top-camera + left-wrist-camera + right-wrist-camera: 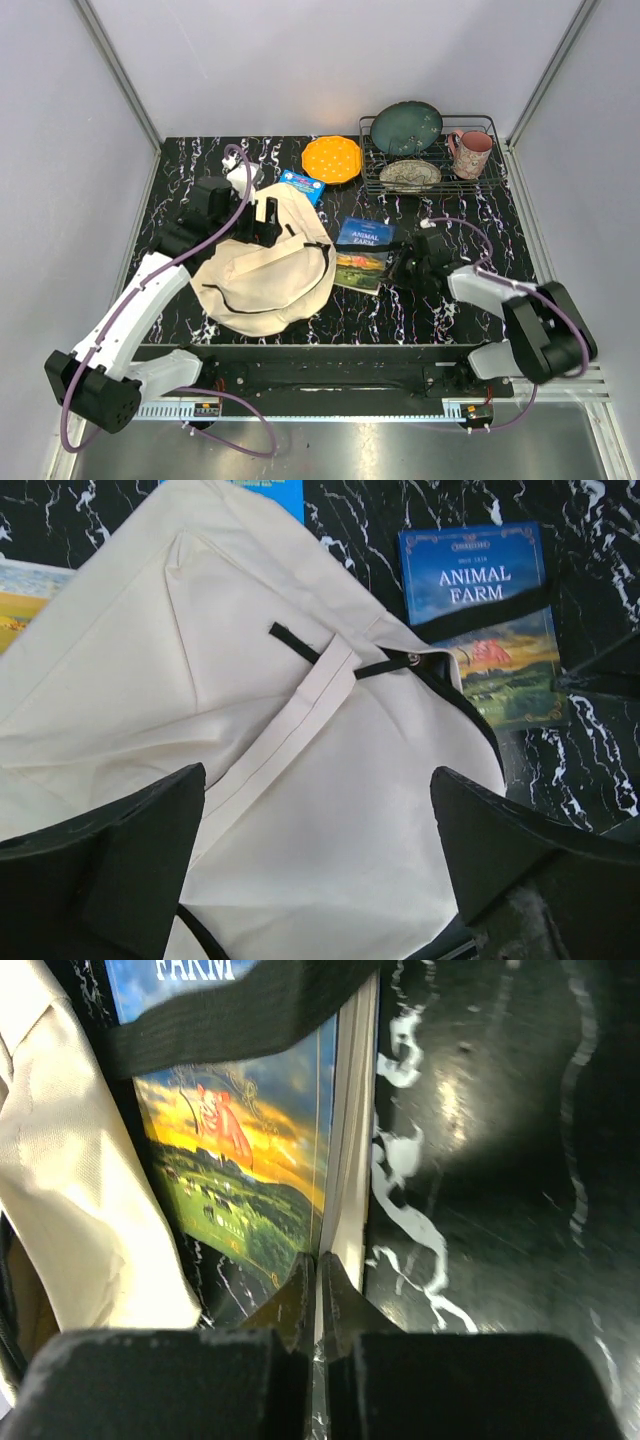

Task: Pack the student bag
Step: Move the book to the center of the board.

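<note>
The bag lies flat on the table, left of centre, its cream fabric slack and creased. The left gripper hangs over the bag's far end with its jaws wide apart, holding nothing. Just right of the bag lies the book, "Animal Farm", its left edge touching the bag. One of the bag's black straps crosses the book's cover. The right gripper is at the book's right edge, jaws together where cover meets pages. I cannot tell whether they pinch the cover. A blue book pokes out from under the bag's far side. Beyond it sits an orange plate. Farther right of the bag stands a rack with dishes and a pink mug.
</note>
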`<state>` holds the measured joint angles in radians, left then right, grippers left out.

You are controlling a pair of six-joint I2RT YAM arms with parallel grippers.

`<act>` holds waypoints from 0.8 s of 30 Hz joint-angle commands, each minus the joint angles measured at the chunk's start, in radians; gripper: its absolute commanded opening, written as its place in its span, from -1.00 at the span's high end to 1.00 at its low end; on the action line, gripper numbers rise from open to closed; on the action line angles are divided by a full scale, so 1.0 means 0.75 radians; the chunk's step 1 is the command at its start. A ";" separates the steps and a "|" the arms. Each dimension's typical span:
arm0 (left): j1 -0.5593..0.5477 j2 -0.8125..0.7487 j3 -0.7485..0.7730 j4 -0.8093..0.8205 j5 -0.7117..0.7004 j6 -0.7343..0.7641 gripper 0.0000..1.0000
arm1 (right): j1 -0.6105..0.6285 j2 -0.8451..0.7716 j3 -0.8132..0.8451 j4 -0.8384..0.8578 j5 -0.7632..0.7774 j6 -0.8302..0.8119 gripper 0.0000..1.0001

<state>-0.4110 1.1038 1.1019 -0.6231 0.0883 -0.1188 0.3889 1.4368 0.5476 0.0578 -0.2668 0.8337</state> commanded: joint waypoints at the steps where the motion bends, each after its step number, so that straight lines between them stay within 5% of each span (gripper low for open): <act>1: 0.004 -0.042 0.057 0.117 0.033 -0.052 -0.98 | -0.026 -0.259 -0.022 -0.336 0.245 -0.075 1.00; 6: -0.051 0.015 0.101 0.221 0.173 -0.124 -0.98 | -0.071 -0.571 -0.023 -0.655 0.425 -0.032 1.00; 9: -0.239 0.131 0.157 0.274 0.109 -0.148 -0.98 | -0.097 -0.668 -0.004 -0.788 0.505 -0.017 1.00; 14: -0.425 0.405 0.257 0.409 0.134 -0.269 -0.98 | -0.114 -0.727 -0.018 -0.877 0.517 0.017 1.00; 20: -0.458 0.725 0.400 0.495 0.238 -0.375 -0.98 | -0.114 -0.764 -0.020 -0.893 0.519 0.034 1.00; 23: -0.458 0.858 0.463 0.530 0.330 -0.402 -0.98 | -0.112 -0.748 -0.014 -0.891 0.517 0.030 0.67; 24: -0.462 0.908 0.476 0.569 0.379 -0.424 -0.98 | -0.114 -0.740 -0.006 -0.893 0.521 0.040 0.11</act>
<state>-0.7498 1.7283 1.3769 -0.3176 0.2535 -0.3763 0.3073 0.8780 0.5224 -0.5999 0.0898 0.8471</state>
